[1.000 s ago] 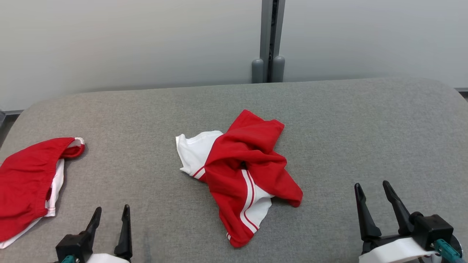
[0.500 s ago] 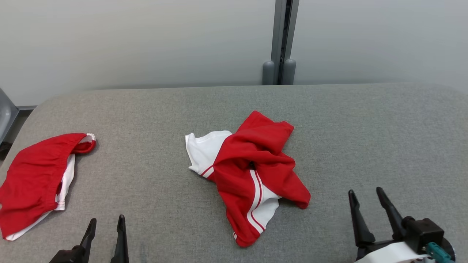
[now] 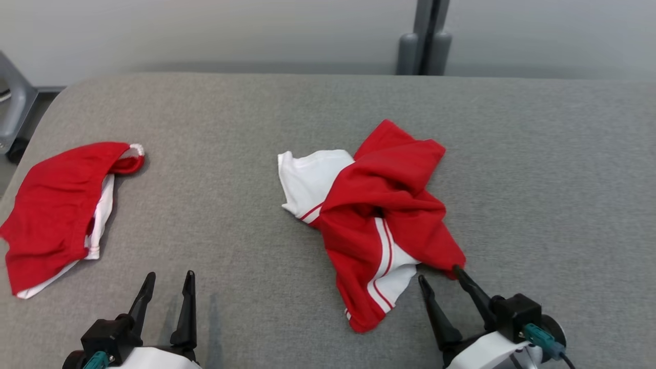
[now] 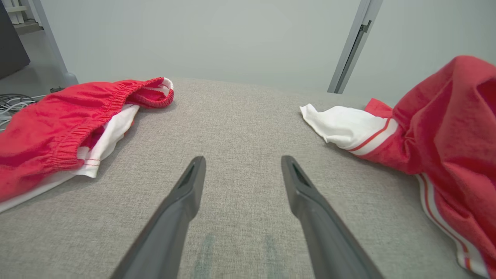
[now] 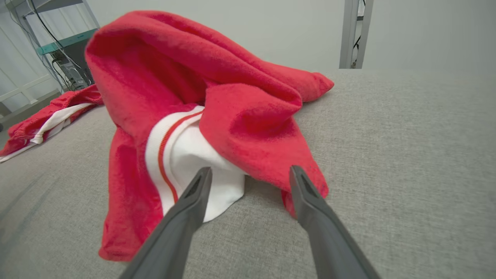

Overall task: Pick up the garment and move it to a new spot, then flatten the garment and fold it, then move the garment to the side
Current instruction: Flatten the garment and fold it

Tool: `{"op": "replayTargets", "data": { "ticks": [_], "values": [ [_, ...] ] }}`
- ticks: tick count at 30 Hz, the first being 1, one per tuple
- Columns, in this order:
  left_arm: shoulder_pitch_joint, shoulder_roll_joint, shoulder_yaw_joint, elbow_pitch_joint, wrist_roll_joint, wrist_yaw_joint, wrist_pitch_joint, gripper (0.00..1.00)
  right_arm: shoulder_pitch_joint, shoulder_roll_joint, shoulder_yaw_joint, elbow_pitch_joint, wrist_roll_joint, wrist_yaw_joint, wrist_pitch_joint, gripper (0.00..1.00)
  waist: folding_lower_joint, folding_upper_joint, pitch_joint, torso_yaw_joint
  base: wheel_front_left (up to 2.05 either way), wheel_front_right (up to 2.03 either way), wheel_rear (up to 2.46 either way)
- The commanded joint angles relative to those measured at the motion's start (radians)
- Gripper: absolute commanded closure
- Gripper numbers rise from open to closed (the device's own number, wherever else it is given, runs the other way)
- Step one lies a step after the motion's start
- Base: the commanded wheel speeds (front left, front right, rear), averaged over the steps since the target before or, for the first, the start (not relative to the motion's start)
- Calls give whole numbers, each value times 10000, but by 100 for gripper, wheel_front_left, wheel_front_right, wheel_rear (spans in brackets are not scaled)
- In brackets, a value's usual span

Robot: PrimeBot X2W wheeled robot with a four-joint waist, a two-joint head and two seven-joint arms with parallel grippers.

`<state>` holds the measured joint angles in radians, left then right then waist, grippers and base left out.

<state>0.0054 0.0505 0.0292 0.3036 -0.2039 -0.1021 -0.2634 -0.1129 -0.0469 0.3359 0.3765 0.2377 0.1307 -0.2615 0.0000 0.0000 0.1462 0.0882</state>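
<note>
r gripper jaws wide apart, nothing in them, low at the near-right corner of the garment. in head view its outer fingertip looks to touch or just overlap the red corner. inner one sits just off the white striped hem. l gripper also spread wide & empty, over bare grey tabletop, well apart from the cloth.

garment = bunched heap mid table. red folds lie over a white panel w/ red stripes, and one white flap sticks out to robot's left. 2nd red garment lies near the left edge, apart, untouched.

step, imo: the very first one, approach for the pick-up. nothing lifted, no flatten/fold yet, so task barely begun. next move needs the r fingers fwd a bit so cloth sits btw them, then close on red corner + hem and lift. risk: catching one thin layer only, so the heap drags instead of rising.

views: r wrist cam shows red corner at one finger and white hem at the other, plus how tall the heap stands. head view flattens that but gives full layout + both arms. l wrist cam shows the elastic waistband on the 2nd piece.
</note>
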Motion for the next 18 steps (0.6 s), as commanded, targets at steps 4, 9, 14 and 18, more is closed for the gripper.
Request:
{"op": "replayTargets", "data": {
  "ticks": [4,9,14,18],
  "values": [
    [-309,17,-110,94,-66,-113,-18,0,-557,-77,394,734,310,1,-56,0,0,0,557,569,0,0,0],
    [-475,19,-189,92,-183,-179,-18,0,-997,-74,364,1363,253,1,-54,0,0,0,826,918,0,0,0],
    [-654,15,-328,111,-273,-212,-18,0,-1337,-74,415,2087,110,1,-16,0,0,0,1021,1195,0,0,0],
    [-647,18,-365,106,-383,-219,-18,0,-1120,-40,538,2222,50,12,7,0,0,0,1069,1254,0,0,0]
  ]
}}
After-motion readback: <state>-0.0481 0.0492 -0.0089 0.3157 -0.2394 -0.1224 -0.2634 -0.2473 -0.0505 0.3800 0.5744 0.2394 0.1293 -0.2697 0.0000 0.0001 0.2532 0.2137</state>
